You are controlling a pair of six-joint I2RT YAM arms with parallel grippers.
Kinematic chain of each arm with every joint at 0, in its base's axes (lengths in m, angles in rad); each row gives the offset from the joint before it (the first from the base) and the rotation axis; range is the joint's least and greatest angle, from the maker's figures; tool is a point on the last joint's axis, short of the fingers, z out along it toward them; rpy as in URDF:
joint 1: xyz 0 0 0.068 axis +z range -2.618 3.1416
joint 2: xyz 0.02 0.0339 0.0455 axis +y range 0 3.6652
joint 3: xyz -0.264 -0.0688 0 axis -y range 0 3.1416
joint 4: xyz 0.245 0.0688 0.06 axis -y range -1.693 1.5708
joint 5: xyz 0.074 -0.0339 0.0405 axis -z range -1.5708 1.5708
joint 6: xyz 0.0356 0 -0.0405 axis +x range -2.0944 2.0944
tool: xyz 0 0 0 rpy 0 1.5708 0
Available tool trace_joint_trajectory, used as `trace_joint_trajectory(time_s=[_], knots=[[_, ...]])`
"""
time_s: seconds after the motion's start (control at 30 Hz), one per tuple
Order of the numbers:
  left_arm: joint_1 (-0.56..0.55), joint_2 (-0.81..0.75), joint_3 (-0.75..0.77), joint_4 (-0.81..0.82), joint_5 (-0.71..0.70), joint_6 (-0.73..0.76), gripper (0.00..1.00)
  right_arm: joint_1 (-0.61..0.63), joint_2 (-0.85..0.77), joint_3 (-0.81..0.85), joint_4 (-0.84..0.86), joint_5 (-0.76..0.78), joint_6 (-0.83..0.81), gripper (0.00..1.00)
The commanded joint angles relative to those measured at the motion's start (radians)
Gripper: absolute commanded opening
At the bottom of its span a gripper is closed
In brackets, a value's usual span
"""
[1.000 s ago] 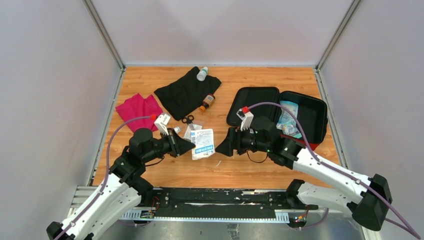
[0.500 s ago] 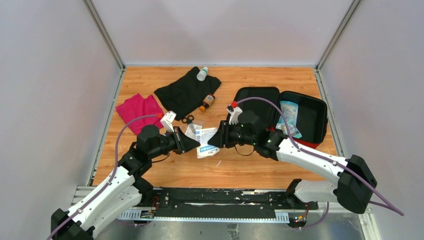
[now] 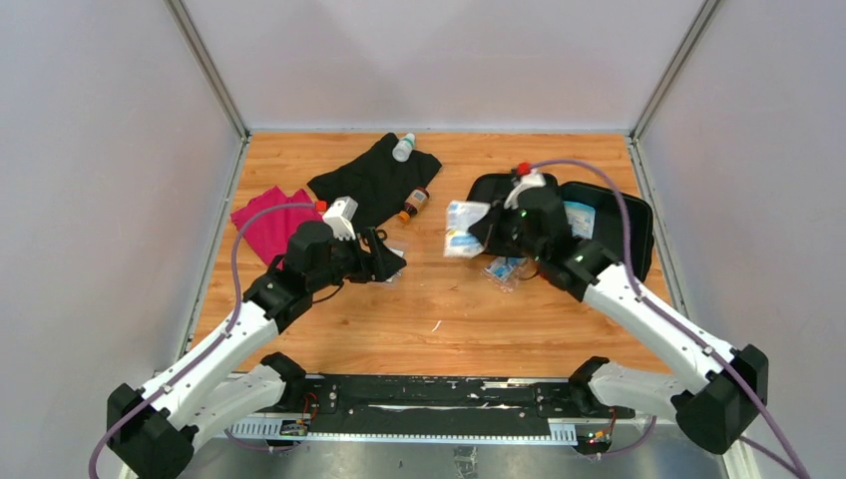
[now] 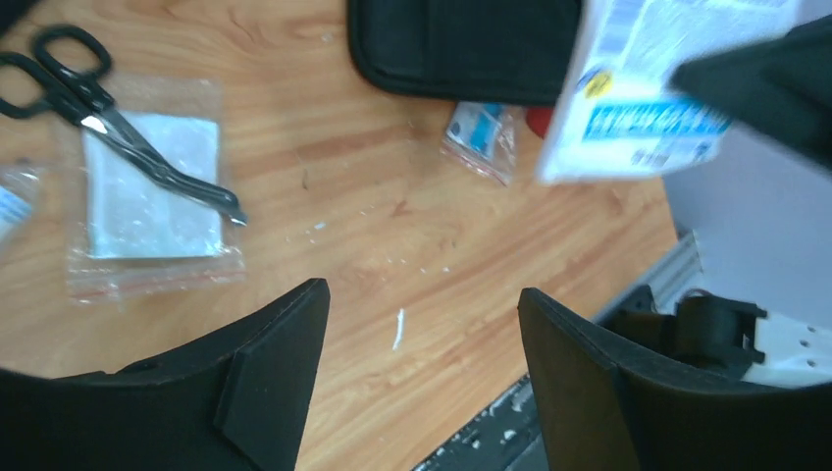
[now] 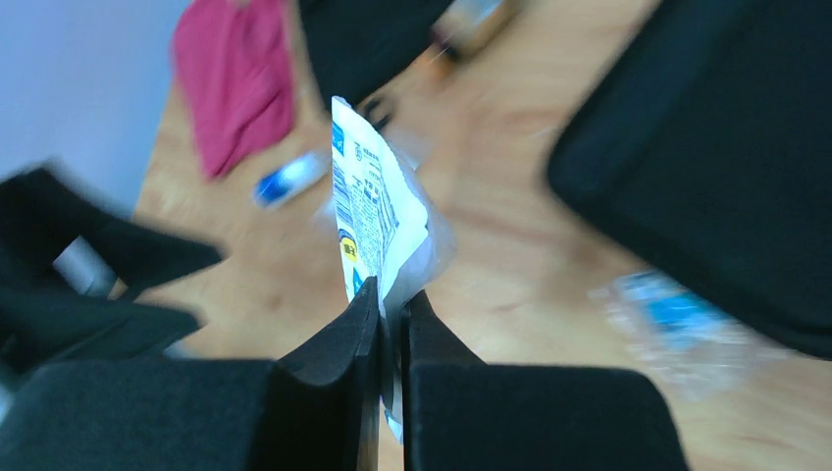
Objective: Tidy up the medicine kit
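Two arms over the wooden worktop, and they're doing different jobs. The right gripper [image 3: 477,226] has its fingers pinched tight on a white packet with blue print [image 3: 461,215], held edge-up in the air just left of the medicine kit [image 3: 624,215]. The right wrist view shows it well: both pads pressed flat against the packet's lower edge, no gap between them. The kit lies open near the far right corner of the worktop, black lining up, with a blue-and-white pouch [image 3: 579,215] inside. A small clear packet with blue print [image 3: 504,269] sits on the wood just in front of the kit.

On the other side, the left gripper [image 3: 387,261] hangs with fingers [image 4: 265,378] spread wide, holding nothing. Beneath it lie black-handled scissors [image 4: 98,108], resting across a clear bag with a white pad [image 4: 147,201]. Toward the far left, a magenta cloth [image 3: 261,225], a black cloth [image 3: 369,180], a white bottle [image 3: 403,148] on the black cloth's far edge and a brown bottle [image 3: 414,203] beside it.
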Motion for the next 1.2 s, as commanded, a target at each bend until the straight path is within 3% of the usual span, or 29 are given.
trace_joint_trajectory(time_s=[0.0, 0.1, 0.27, 0.5, 0.7, 1.17], knots=[[-0.005, 0.068, 0.117, -0.147, -0.159, 0.189, 0.79, -0.218, -0.038, 0.120, -0.290, 0.182, -0.137, 0.00], [-0.005, 0.096, 0.188, -0.257, -0.274, 0.271, 0.85, -0.397, 0.000, 0.231, -0.448, 0.287, -0.229, 0.00], [-0.004, 0.097, 0.234, -0.329, -0.442, 0.389, 0.90, -0.533, 0.177, 0.409, -0.610, 0.471, -0.385, 0.00], [-0.001, 0.106, 0.237, -0.339, -0.478, 0.399, 0.91, -0.582, 0.524, 0.636, -0.830, 0.761, -0.494, 0.00], [0.020, 0.097, 0.240, -0.351, -0.482, 0.395, 0.91, -0.601, 0.737, 0.728, -0.892, 0.992, -0.540, 0.00], [0.032, 0.087, 0.233, -0.340, -0.424, 0.392, 0.92, -0.685, 0.983, 0.792, -0.848, 1.055, -0.560, 0.01]])
